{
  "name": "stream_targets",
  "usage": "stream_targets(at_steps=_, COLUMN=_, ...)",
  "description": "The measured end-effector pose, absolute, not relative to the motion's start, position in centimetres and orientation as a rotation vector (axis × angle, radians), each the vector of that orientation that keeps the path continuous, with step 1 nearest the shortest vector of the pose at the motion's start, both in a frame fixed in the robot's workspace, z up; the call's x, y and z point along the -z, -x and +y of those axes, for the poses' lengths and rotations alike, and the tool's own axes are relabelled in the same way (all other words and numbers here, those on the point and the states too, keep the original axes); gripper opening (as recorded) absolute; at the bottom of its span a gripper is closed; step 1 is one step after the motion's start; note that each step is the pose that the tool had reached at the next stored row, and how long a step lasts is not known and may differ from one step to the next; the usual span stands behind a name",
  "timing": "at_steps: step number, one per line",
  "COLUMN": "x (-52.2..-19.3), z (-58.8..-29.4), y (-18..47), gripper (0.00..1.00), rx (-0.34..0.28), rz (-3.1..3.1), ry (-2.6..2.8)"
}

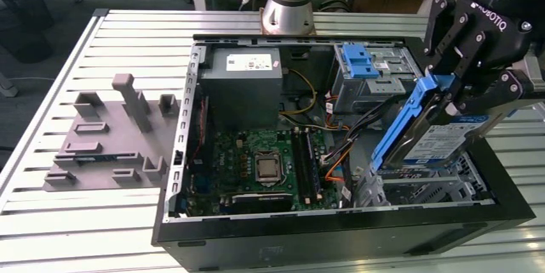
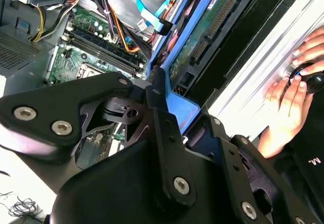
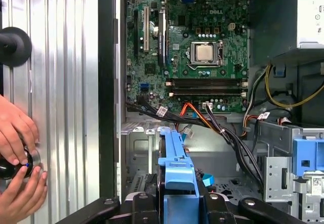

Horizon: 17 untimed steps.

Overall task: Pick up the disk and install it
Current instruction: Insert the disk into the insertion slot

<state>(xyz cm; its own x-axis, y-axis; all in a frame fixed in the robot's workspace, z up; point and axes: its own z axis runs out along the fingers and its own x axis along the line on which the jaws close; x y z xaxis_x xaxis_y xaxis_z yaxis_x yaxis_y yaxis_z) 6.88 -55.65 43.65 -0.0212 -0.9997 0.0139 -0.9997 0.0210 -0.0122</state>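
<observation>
Holding the disk (image 1: pixel 436 140) by its blue bracket (image 3: pixel 176 165), the claw (image 1: pixel 450 99) is clamped tight on the bracket's upper end. In the exterior view the disk hangs tilted, label side up. Its lower end dips inside the open computer case (image 1: pixel 341 238), just above the metal drive bay (image 1: pixel 425 185) at the exterior view's right. Step in hand, as I judge it: bringing the disk to that bay for seating. The tilt is steep against the bay's rails, so I judge the job needs the disk levelled until the bracket's long sides run parallel with them. Otherwise one corner is likely to catch and the bracket could twist in the grip. A bundle of black and orange cables (image 1: pixel 353 134) runs close beside the disk's edge, between it and the motherboard (image 1: pixel 255 158). I want slow travel there, so nothing gets pinched under the bracket. The grip is on plastic at one end only, so I expect some flex and favour gentle contact over force. A person's hands (image 3: pixel 17 150) rest on the bench (image 3: pixel 66 82) beside the case wall, so I hold arm motion inside the case outline.
</observation>
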Motion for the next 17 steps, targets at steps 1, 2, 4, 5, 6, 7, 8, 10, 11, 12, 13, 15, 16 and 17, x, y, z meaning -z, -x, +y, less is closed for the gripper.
stream_targets(at_steps=1, x=-43.65, z=-55.65, y=-6.88, gripper=0.36, rx=-0.029, rz=-2.244, ry=-2.197)
stream_targets(at_steps=2, x=-43.65, z=-55.65, y=-6.89, gripper=0.36, rx=-0.029, rz=-2.244, ry=-2.197)
stream_targets(at_steps=4, x=-43.69, z=-55.63, y=-6.9, gripper=0.36, rx=-0.028, rz=-2.244, ry=-2.197)
stream_targets(at_steps=5, x=-43.73, z=-55.61, y=-6.9, gripper=0.36, rx=-0.028, rz=-2.244, ry=-2.197)
stream_targets(at_steps=6, x=-43.77, z=-55.6, y=-6.9, gripper=0.36, rx=-0.028, rz=-2.244, ry=-2.197)
stream_targets(at_steps=7, x=-43.82, z=-55.58, y=-6.9, gripper=0.36, rx=-0.028, rz=-2.244, ry=-2.197)
stream_targets(at_steps=8, x=-43.91, z=-55.55, y=-6.9, gripper=0.36, rx=-0.029, rz=-2.244, ry=-2.197)
stream_targets(at_steps=10, x=-44.04, z=-55.52, y=-6.9, gripper=0.36, rx=-0.029, rz=-2.244, ry=-2.197)
stream_targets(at_steps=11, x=-44.09, z=-55.51, y=-6.9, gripper=0.36, rx=-0.029, rz=-2.244, ry=-2.197)
stream_targets(at_steps=12, x=-44.12, z=-55.49, y=-6.9, gripper=0.36, rx=-0.029, rz=-2.244, ry=-2.197)
stream_targets(at_steps=13, x=-44.12, z=-55.49, y=-6.9, gripper=0.36, rx=-0.029, rz=-2.244, ry=-2.197)
stream_targets(at_steps=15, x=-44.13, z=-55.48, y=-6.9, gripper=0.36, rx=-0.029, rz=-2.244, ry=-2.197)
stream_targets(at_steps=16, x=-44.13, z=-55.48, y=-6.9, gripper=0.36, rx=-0.03, rz=-2.244, ry=-2.198)
stream_targets(at_steps=17, x=-44.13, z=-55.48, y=-6.9, gripper=0.36, rx=-0.033, rz=-2.245, ry=-2.199)
